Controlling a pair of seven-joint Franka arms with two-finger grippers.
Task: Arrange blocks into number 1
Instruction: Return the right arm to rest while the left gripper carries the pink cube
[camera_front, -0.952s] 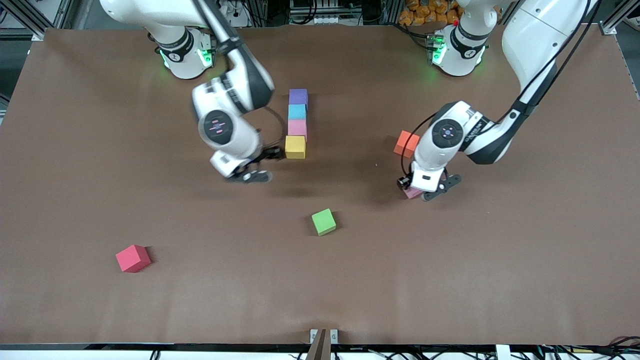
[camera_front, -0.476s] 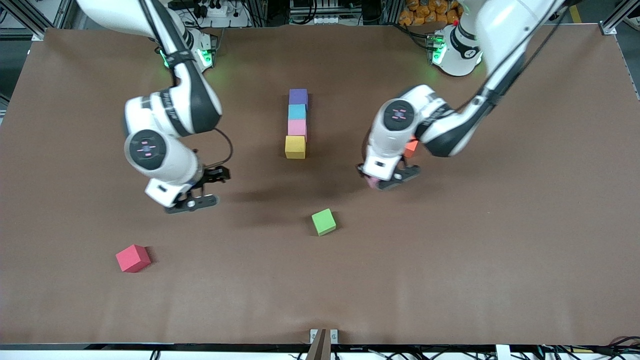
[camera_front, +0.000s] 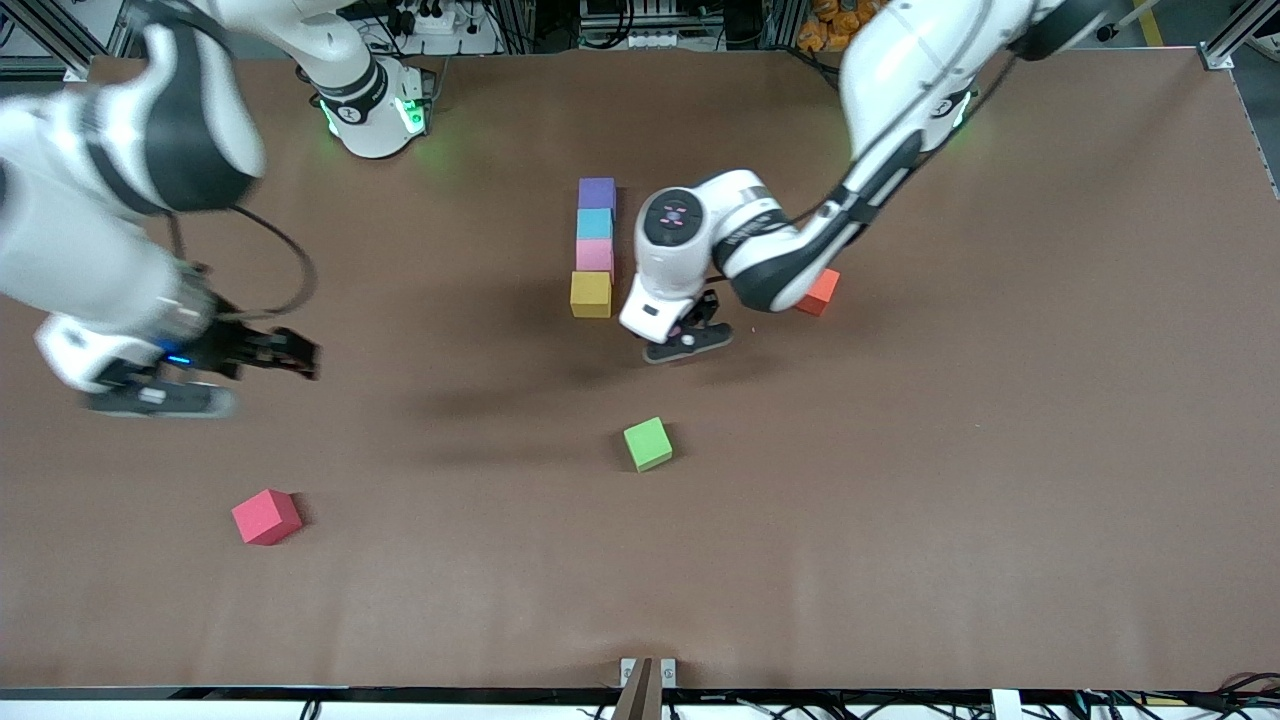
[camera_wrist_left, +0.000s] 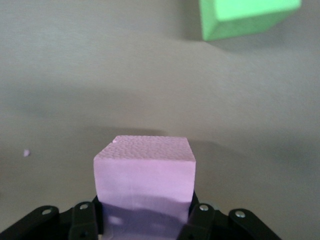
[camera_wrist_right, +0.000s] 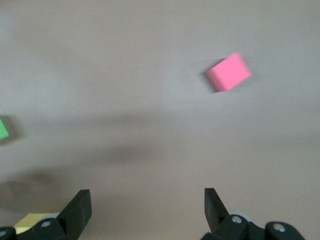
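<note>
A wide brown matte table (camera_front: 1000, 500) filled nearly the whole front view, lit evenly from above, with soft shadows on its surface. Along the top edge ran aluminium frame rails (camera_front: 60, 30), black cables (camera_front: 420, 15) and a power strip. A pile of small orange objects (camera_front: 850, 20) sat off the table at that edge. A small metal bracket (camera_front: 646, 672) was at the middle of the near edge.

Four blocks (camera_front: 594, 250) touch in a row running toward the front camera. My left fingers (camera_wrist_left: 200, 216) hold another block (camera_wrist_left: 144, 175) over the surface (camera_front: 900, 500) beside the row's nearest end.
</note>
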